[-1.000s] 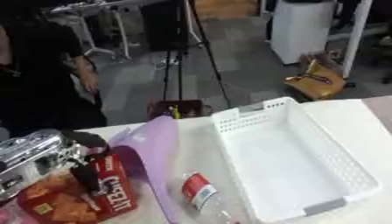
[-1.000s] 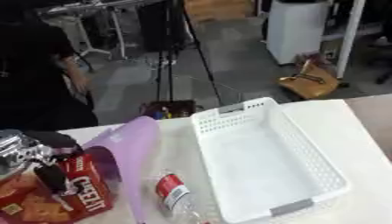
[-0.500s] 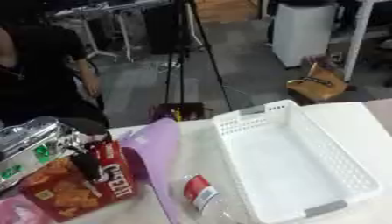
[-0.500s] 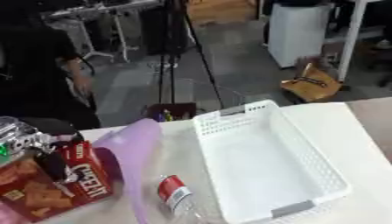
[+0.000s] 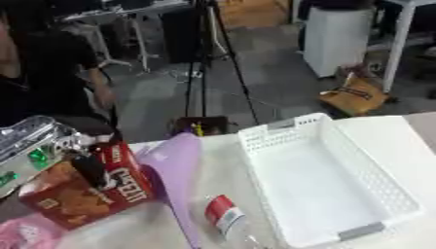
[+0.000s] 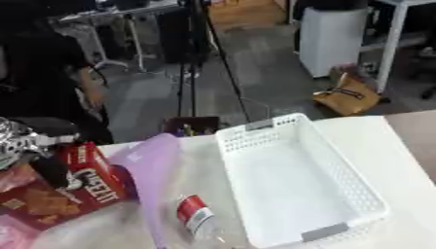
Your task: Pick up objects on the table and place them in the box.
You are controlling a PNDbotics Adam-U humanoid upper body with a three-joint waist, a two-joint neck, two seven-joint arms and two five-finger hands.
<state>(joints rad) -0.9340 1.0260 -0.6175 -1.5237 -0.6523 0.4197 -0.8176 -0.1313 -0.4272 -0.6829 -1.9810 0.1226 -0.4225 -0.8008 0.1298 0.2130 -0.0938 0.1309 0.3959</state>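
Observation:
My left hand (image 5: 38, 146) comes in from the left and is shut on a red Cheez-It cracker box (image 5: 89, 187), holding it tilted above the table's left side. A clear plastic bottle with a red label (image 5: 226, 219) lies on the table just left of the white perforated box (image 5: 332, 185), which holds nothing. A purple flat item (image 5: 174, 165) lies between the cracker box and the white box. A pink thing (image 5: 26, 236) shows at the bottom left corner. My right hand appears in neither view.
Beyond the table's far edge is a grey floor with a tripod (image 5: 208, 63), a brown bag (image 5: 357, 95) and a white cabinet (image 5: 336, 36). A person in black (image 5: 47, 73) sits at the far left.
My left hand has lifted the cracker box up off the table and tilted it. The bottle and white box kept their places.

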